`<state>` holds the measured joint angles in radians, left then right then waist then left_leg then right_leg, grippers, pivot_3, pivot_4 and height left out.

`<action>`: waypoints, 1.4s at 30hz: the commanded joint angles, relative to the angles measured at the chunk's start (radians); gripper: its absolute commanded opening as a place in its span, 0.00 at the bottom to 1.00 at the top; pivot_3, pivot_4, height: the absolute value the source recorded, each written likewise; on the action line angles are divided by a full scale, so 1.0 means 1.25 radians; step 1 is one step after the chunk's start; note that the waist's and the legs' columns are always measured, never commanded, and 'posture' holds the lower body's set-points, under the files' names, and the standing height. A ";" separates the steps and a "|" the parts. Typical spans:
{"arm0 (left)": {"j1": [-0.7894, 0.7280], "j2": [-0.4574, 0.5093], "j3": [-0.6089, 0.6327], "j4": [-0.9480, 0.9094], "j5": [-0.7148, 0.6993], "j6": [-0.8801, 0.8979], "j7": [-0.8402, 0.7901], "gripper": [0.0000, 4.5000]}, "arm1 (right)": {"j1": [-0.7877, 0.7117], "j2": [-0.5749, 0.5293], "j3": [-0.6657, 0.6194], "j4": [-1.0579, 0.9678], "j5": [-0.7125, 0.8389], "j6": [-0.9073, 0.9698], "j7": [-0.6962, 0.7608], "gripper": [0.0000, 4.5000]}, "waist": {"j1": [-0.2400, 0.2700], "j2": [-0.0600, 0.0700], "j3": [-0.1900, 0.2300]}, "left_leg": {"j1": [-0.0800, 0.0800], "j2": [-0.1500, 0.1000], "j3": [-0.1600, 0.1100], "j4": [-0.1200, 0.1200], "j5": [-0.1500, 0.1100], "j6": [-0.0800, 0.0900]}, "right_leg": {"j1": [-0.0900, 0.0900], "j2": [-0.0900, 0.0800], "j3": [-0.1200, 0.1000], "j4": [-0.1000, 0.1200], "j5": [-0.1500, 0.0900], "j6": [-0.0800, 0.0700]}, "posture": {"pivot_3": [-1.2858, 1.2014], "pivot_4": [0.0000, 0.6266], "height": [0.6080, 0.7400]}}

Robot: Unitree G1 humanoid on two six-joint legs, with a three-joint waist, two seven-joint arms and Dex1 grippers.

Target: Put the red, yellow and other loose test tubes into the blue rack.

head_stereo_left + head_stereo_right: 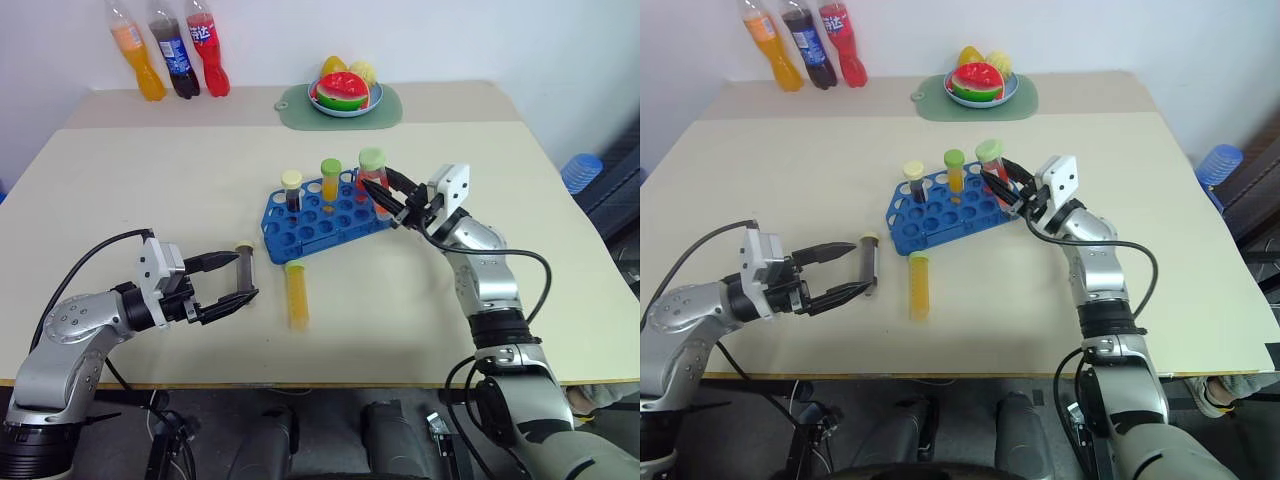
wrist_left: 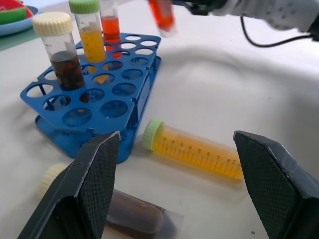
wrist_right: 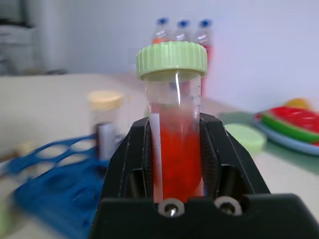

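Gripping the green-capped tube of red liquid (image 3: 177, 144) over your blue plastic rack (image 1: 320, 222), right gripper (image 1: 398, 203); left gripper (image 1: 232, 280) gapes wide, empty.

The tabletop (image 1: 140, 190) is pale cream. The rack (image 1: 320, 222) is bright blue. In it stand a tube of dark brown liquid (image 1: 292, 190) with a pale yellow cap and a tube of orange-yellow liquid (image 1: 330, 180) with a green cap. The red tube (image 3: 175, 149) has a light green ribbed cap. The loose yellow tube (image 1: 297, 294) has a green cap; the loose dark tube (image 1: 246, 264) a cream one. Both pincers, left pincer (image 1: 234, 280) and right pincer (image 1: 392, 198), have black fingers.
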<state>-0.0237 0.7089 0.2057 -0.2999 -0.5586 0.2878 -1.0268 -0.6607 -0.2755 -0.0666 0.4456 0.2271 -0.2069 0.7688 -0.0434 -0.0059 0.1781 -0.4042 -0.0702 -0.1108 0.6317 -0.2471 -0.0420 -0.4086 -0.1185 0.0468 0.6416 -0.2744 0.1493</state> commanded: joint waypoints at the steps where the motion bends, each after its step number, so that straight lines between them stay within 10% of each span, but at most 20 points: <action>1: 0.001 0.007 0.022 -0.025 -0.013 -0.007 0.002 0.84 | -0.039 0.023 -0.023 0.080 -0.007 -0.092 -0.044 0.20 | -0.001 0.000 0.000 | 0.000 0.000 0.000 0.000 0.000 0.000 | 0.000 0.000 0.000 0.000 0.000 0.000 | 0.52 0.24 1.00; 27: 0.018 0.005 0.037 -0.062 -0.034 0.014 0.043 0.84 | -0.092 0.144 -0.055 0.415 0.004 -0.296 -0.115 0.20 | -0.021 0.000 0.000 | 0.005 0.000 0.000 -0.002 0.000 0.001 | 0.002 0.001 0.000 0.005 -0.001 -0.001 | 0.52 0.24 1.00; 35: 0.010 0.003 0.033 -0.053 -0.036 0.019 0.042 0.84 | -0.050 0.094 -0.023 0.331 -0.057 -0.343 -0.108 1.00 | -0.020 0.000 0.000 | 0.006 0.001 0.000 -0.002 -0.001 0.001 | 0.002 0.001 0.000 0.005 -0.001 -0.002 | 0.52 0.24 1.00; 42: 0.008 -0.014 0.022 -0.036 -0.028 0.009 0.045 0.84 | 0.169 -0.082 0.041 -0.158 -0.032 -0.015 -0.008 1.00 | -0.009 0.000 0.000 | 0.006 0.001 0.000 -0.002 -0.001 0.001 | 0.002 0.001 0.000 0.005 -0.001 -0.002 | 0.52 0.24 1.00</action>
<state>-0.0120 0.6929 0.2183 -0.3337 -0.5847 0.3157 -0.9726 -0.4738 -0.3481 -0.0181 0.4006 0.1649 -0.3417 0.7471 -0.0541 -0.0056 0.1781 -0.3972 -0.0697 -0.1110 0.6295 -0.2480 -0.0401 -0.4056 -0.1174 0.0470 0.6474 -0.2757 0.1473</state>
